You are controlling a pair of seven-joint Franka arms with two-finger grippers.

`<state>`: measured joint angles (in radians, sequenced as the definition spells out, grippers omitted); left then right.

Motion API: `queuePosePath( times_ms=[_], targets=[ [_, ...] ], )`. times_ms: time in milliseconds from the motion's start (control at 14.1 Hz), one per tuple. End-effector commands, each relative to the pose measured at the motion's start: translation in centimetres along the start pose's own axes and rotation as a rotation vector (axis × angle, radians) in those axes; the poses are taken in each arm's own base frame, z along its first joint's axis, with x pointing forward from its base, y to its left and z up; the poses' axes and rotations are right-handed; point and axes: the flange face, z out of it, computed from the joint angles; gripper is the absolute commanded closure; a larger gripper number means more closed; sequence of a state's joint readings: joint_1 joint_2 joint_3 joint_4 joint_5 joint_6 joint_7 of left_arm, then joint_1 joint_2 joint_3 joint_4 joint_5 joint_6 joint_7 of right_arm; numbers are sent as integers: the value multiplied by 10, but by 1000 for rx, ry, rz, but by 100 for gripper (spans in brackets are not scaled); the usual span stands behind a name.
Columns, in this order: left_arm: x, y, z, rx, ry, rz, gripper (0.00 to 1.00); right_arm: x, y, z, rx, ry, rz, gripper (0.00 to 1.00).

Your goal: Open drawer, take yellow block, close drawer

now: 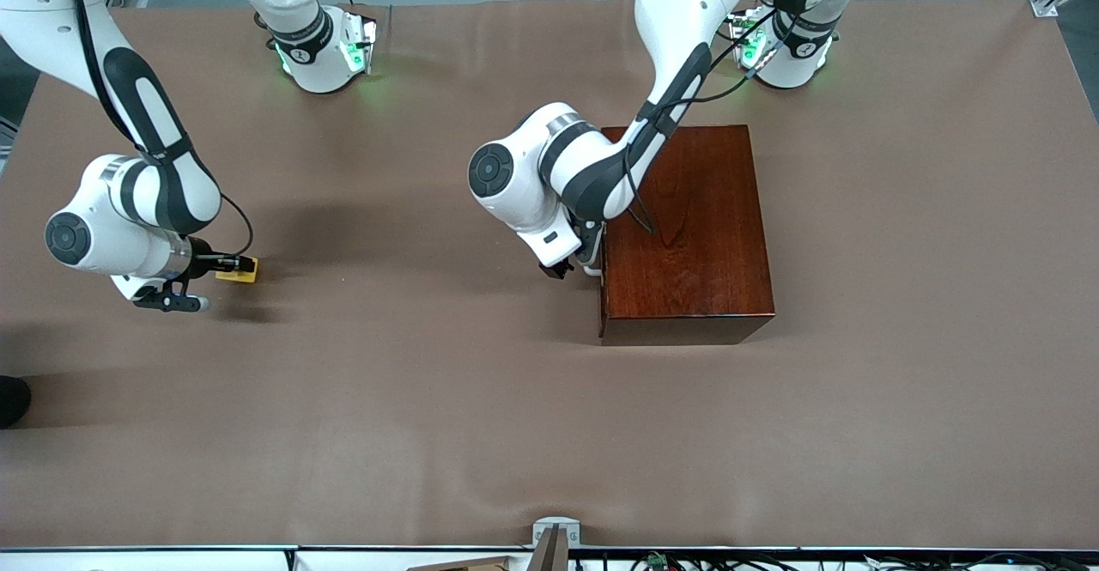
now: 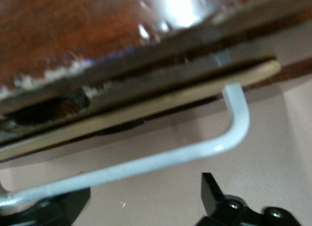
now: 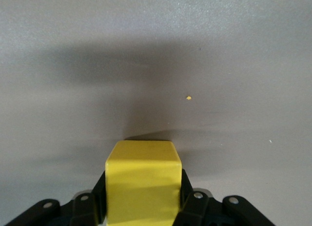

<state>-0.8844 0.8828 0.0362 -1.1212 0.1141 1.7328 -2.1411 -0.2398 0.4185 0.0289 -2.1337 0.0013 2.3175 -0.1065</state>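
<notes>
1. The yellow block (image 1: 238, 271) sits between the fingers of the right claw (image 1: 233, 267), low over the bare counter (image 1: 429, 399) toward the right arm's end, well apart from the wooden box (image 1: 687, 232).
2. In the right wrist view the yellow block (image 3: 143, 187) is a plain cube with no long axis; it stands square between the black fingers (image 3: 92, 199), one flat face up and one facing the camera.
3. The right claw (image 3: 143, 206) has a finger on each side of the cube, and its shadow falls on the counter (image 3: 219, 65) just past it. The fingers lie against the block's sides, but the grip is opening.
4. The wooden box lies with its long axis running from the robots' bases toward the front camera; its glossy reddish-brown top faces up.
5. The drawer (image 2: 146, 106) faces the right arm's end of the counter. It is pushed almost fully in: only a thin strip of pale wood shows at its edge, and nothing of its inside can be seen.
6. The white handle (image 2: 195, 153) stands out from the drawer front, its bar running along the box's length.
7. The left claw (image 1: 573, 269) is right in front of the drawer, by the handle. The left wrist view shows its fingers (image 2: 214, 196) spread wide, apart from the bar and holding nothing.
</notes>
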Motion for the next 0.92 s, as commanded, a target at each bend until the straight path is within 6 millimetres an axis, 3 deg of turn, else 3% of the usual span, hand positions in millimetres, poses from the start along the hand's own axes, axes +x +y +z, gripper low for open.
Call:
queuePosePath(
  times_ms=[0,212,354,566,849],
  targets=[
    [-4,-9,-27,-32,-52,101,0,-2,-4,-3,-12,1,11,0],
    [22,-18,-97,-108,-96,173,0,-2,-7,-13,-13,-1,3,0],
    [55,-25,-140,-148,-102,203,0,-2,-10,-38,-15,-3,-2,0],
    [126,-33,-187,-125,-92,274,0,-6,-20,-87,-19,-34,-22,0],
    [243,-45,-229,-95,-111,405,0,-19,-35,-158,-22,-39,-27,0]
  ],
)
